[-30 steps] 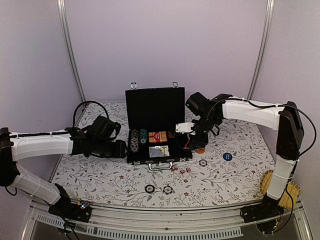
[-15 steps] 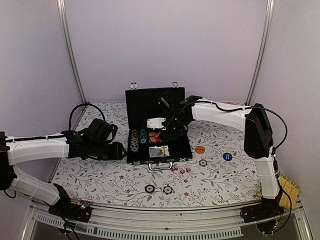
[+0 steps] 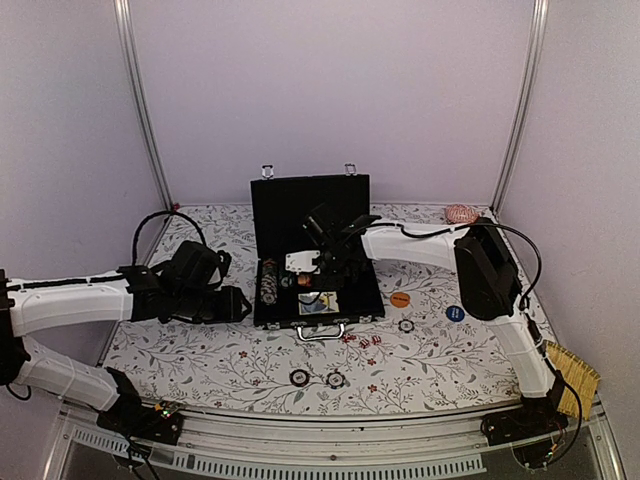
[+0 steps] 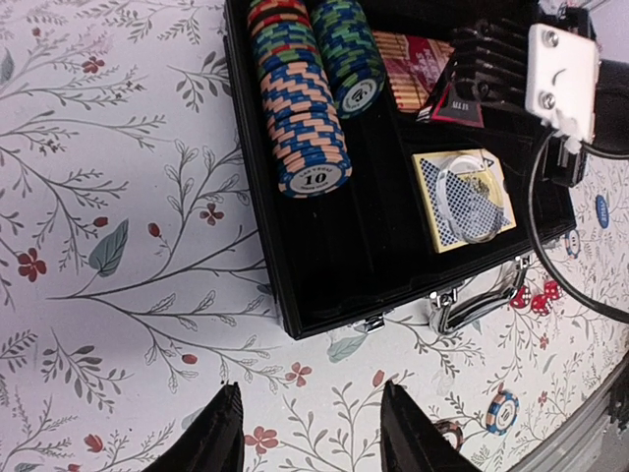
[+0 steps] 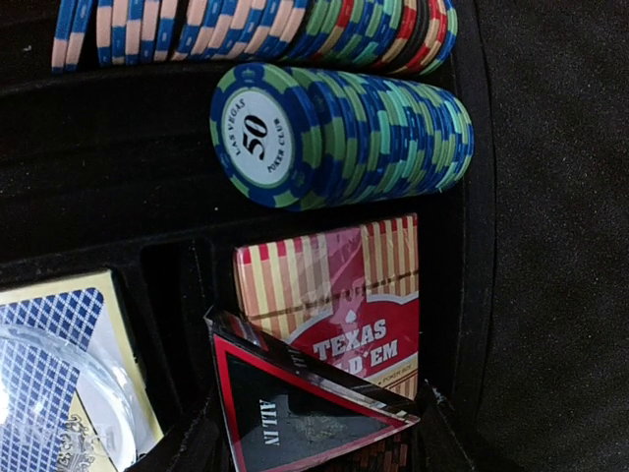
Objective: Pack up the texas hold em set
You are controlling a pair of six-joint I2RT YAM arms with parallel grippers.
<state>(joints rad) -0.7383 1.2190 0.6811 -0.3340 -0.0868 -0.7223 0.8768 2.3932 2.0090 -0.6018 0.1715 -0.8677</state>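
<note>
Nearest the arm bases, in front of the briefcase, two black-white chips lie loose on the flowered table cover. The red dice sit just beside the case's silver handle. A third chip, a blue disc and an orange disc lie off the case's right side. These small pieces look light, hard and smooth. They would likely want a pinch across the rim, or across flat faces for the dice, and the thin discs may skate on the cloth. Just left of the case, the left gripper hangs with its fingers spread and only cloth between them. Over the case's open tray, the right gripper is clamped on the black-red triangle, holding it by its edges above the red card box. The triangle looks like stiff, glossy plastic, probably slippery. The case itself seems rigid and fairly heavy with chips, so the edge of its upright lid, at the far side, and the handle are the likely holds. Only the overhead view shows all the loose pieces and most of both arms. Only the right wrist view reads "ALL IN" on the triangle and 50 on the green-blue stack. The left wrist view adds the chip row marked 10 and a blue-backed deck.
</note>
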